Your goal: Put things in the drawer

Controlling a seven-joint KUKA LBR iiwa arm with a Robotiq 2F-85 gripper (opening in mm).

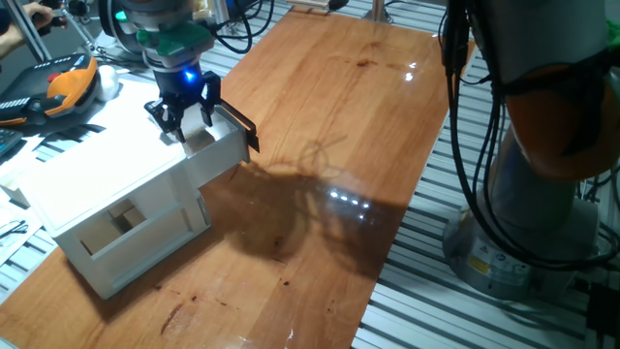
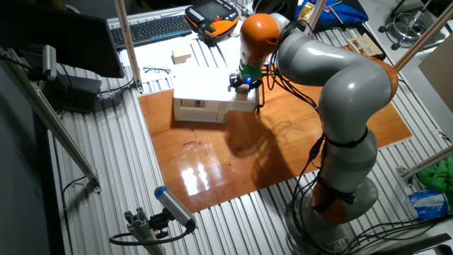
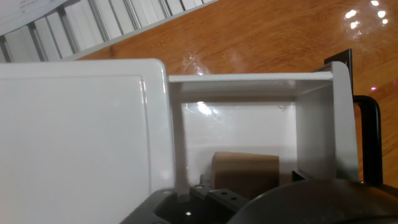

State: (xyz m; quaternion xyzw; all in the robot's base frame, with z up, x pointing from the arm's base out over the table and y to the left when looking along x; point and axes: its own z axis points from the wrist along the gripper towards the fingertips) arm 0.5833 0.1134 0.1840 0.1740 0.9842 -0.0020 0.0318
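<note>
The white cabinet stands at the table's left, and its drawer is pulled out to the right with the black bar handle at its front. My gripper hangs right over the open drawer with its fingers spread; it also shows in the other fixed view. In the hand view the pale beige cube sits inside the drawer, just beneath my hand. Its lower part is hidden by the gripper's dark housing. I see no finger touching it.
The cabinet's lower compartment is open at the front with something pale inside. A second wooden block lies behind the cabinet. An orange-black pendant and cables lie at the back left. The arm's base stands at the right.
</note>
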